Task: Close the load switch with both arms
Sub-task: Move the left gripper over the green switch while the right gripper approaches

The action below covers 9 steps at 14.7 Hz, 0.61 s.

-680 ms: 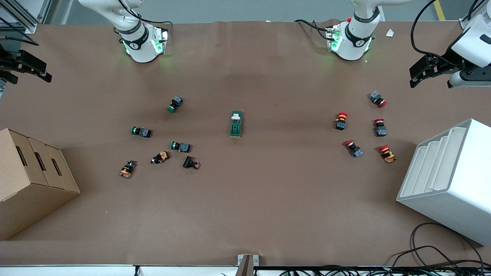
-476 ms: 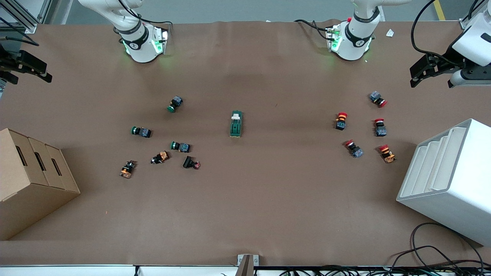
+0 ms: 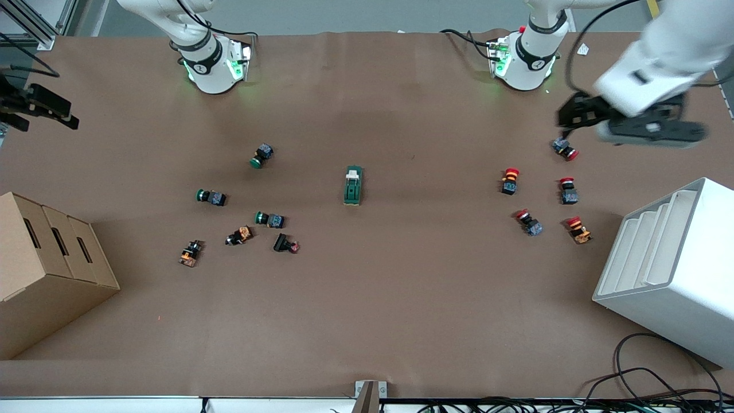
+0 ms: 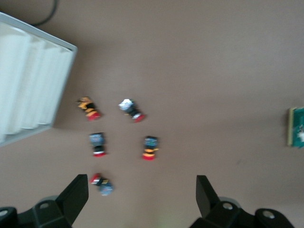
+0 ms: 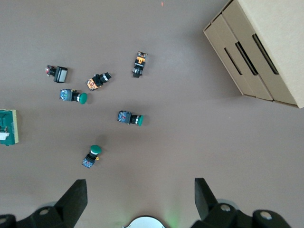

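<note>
The load switch (image 3: 353,185) is a dark green block with a cream handle end that lies at the table's middle, apart from both grippers. It shows at the edge of the left wrist view (image 4: 297,127) and of the right wrist view (image 5: 8,127). My left gripper (image 3: 570,115) is open and empty in the air over the red push buttons (image 3: 565,148) at the left arm's end; its jaws stand wide in the left wrist view (image 4: 141,194). My right gripper (image 3: 70,116) is open and empty at the right arm's end of the table, and shows in the right wrist view (image 5: 138,197).
Green-capped and orange push buttons (image 3: 262,155) lie scattered toward the right arm's end, with a cardboard box (image 3: 46,269) beside them. Several red buttons (image 3: 510,180) lie toward the left arm's end, beside a white slotted rack (image 3: 671,269).
My left arm has swung in from the table's end toward the middle, now over the red buttons. My right gripper has barely shifted. The load switch has not moved.
</note>
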### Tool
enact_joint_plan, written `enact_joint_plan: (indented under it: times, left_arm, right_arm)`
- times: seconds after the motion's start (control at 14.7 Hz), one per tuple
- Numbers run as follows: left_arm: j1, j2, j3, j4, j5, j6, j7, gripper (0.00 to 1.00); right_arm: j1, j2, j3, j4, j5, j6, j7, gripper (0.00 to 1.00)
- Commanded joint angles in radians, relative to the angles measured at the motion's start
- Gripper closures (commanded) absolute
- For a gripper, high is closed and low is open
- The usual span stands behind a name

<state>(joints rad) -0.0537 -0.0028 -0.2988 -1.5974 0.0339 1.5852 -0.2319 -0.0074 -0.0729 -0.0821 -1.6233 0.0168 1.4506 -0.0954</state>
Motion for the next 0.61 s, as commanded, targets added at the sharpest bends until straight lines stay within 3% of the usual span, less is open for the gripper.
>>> enact_joint_plan:
  times: [0.0, 0.2, 0.34, 0.41, 0.54]
  left_arm:
    - [-0.003, 0.078, -0.147, -0.012, 0.015, 0.094, -0.235, 0.00]
    - [-0.012, 0.127, -0.290, -0.132, 0.020, 0.299, -0.527, 0.00]
    - [-0.102, 0.130, -0.306, -0.244, 0.065, 0.460, -0.675, 0.00]
    - [-0.162, 0.154, -0.306, -0.280, 0.148, 0.510, -0.787, 0.00]
    - [-0.262, 0.240, -0.307, -0.286, 0.275, 0.539, -1.014, 0.00]
  right_arm:
    - [0.001, 0.062, -0.008, 0.010, -0.053, 0.013, 0.003, 0.00]
    - [0.039, 0.074, -0.007, -0.027, -0.020, 0.037, 0.130, 0.00]
    - [0.066, 0.117, -0.005, -0.029, 0.038, 0.053, 0.341, 0.00]
    - [0.078, 0.133, -0.005, -0.030, 0.066, 0.065, 0.418, 0.00]
    - [0.122, 0.179, -0.004, -0.029, 0.089, 0.082, 0.633, 0.00]
